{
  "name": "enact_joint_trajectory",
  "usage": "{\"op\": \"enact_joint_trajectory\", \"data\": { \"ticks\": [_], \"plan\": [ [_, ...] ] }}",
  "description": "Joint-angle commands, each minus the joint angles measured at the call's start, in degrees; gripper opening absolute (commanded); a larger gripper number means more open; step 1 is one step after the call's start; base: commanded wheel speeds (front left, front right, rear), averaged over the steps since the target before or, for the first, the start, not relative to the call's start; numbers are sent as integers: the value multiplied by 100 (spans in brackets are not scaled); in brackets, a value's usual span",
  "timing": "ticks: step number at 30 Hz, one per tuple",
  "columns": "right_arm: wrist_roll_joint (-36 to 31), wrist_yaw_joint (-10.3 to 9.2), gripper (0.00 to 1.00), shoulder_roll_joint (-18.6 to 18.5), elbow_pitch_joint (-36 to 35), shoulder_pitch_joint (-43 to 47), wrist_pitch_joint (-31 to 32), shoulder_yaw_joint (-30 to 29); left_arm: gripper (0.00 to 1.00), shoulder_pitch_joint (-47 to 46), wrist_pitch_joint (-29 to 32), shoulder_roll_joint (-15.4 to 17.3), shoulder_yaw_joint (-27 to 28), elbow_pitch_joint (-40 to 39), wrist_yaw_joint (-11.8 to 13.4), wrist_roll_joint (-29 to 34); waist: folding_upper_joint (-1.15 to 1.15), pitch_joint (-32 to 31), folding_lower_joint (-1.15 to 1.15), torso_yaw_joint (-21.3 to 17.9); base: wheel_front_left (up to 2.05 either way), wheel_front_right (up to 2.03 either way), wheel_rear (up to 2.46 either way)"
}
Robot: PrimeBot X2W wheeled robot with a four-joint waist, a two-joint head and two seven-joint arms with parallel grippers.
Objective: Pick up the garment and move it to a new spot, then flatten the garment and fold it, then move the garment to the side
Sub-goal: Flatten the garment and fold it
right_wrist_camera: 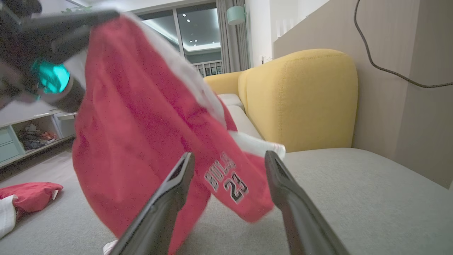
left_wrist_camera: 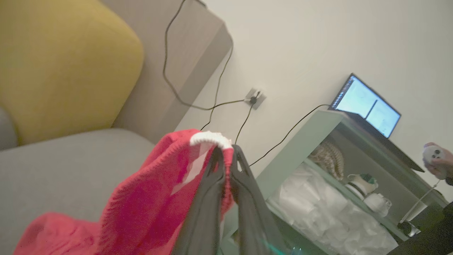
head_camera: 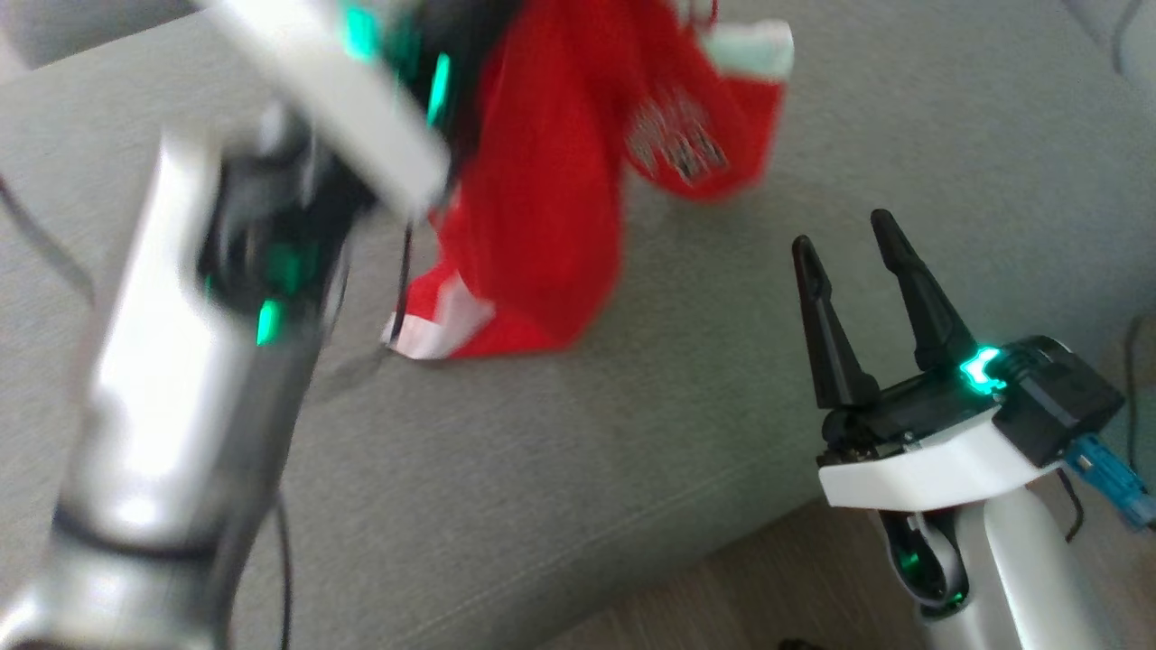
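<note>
The garment (head_camera: 542, 181) is a pair of red shorts with white trim and "BULLS 23" lettering. It hangs lifted above the grey sofa seat (head_camera: 632, 451), its lower hem still near the cushion. My left gripper (left_wrist_camera: 226, 156) is shut on the garment's (left_wrist_camera: 148, 202) white-trimmed edge; that arm is blurred at the upper left of the head view. In the right wrist view the garment (right_wrist_camera: 141, 117) hangs from the left gripper (right_wrist_camera: 102, 16) at the upper left. My right gripper (head_camera: 849, 239) stands open at the lower right, apart from the cloth, its fingers (right_wrist_camera: 170, 184) empty.
A yellow cushion (right_wrist_camera: 300, 95) stands at the back of the sofa. Another red cloth (right_wrist_camera: 30, 194) lies farther along the seat. A pale green shelf (left_wrist_camera: 318, 148) with a laptop (left_wrist_camera: 368, 106) stands beside the sofa, cables run along the wall, and a person's hand (left_wrist_camera: 437, 159) holds a controller.
</note>
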Motion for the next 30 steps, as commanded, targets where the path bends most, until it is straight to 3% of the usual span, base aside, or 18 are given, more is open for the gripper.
{"op": "enact_joint_trajectory", "data": {
  "ticks": [1,6,10,18,23,24,25,26,27,30],
  "plan": [
    [-57,0,100,6,-168,27,-52,71,0,638,36,471,175,-407,-35,-16,0,-96,0,255,0,0,0],
    [-276,0,100,6,-100,100,-52,28,0,2576,-558,1154,124,-658,-49,337,0,-123,0,699,0,0,0],
    [-365,0,100,6,126,139,-52,71,0,3545,-1350,1443,-164,-598,-55,656,0,-116,0,1037,0,0,0],
    [-516,0,100,6,1005,63,-52,170,0,3923,-2915,1739,-1146,-479,-57,835,0,-259,0,1551,0,0,0],
    [-502,0,100,6,1521,-68,-52,140,0,3866,-3326,1881,-1558,-243,-57,770,0,-352,0,1624,0,0,0],
    [-508,0,100,6,1590,-106,-52,141,15,3843,-3377,1909,-1661,-192,-57,733,0,-379,0,1631,0,0,0],
    [-510,0,100,6,1642,-132,-52,143,39,3822,-3423,1927,-1743,-147,-57,672,0,-397,0,1633,0,0,0],
    [-508,0,100,6,1681,-152,-52,144,80,3798,-3456,1935,-1814,-110,-57,586,0,-412,0,1634,0,0,0],
    [-506,0,100,6,1708,-166,-52,146,100,3760,-3484,1947,-1881,-85,-58,512,0,-427,0,1631,0,0,0],
    [-498,0,100,6,1734,-164,-52,164,100,3611,-3539,2021,-2098,-61,-58,352,0,-458,0,1600,0,0,0]
  ]
}}
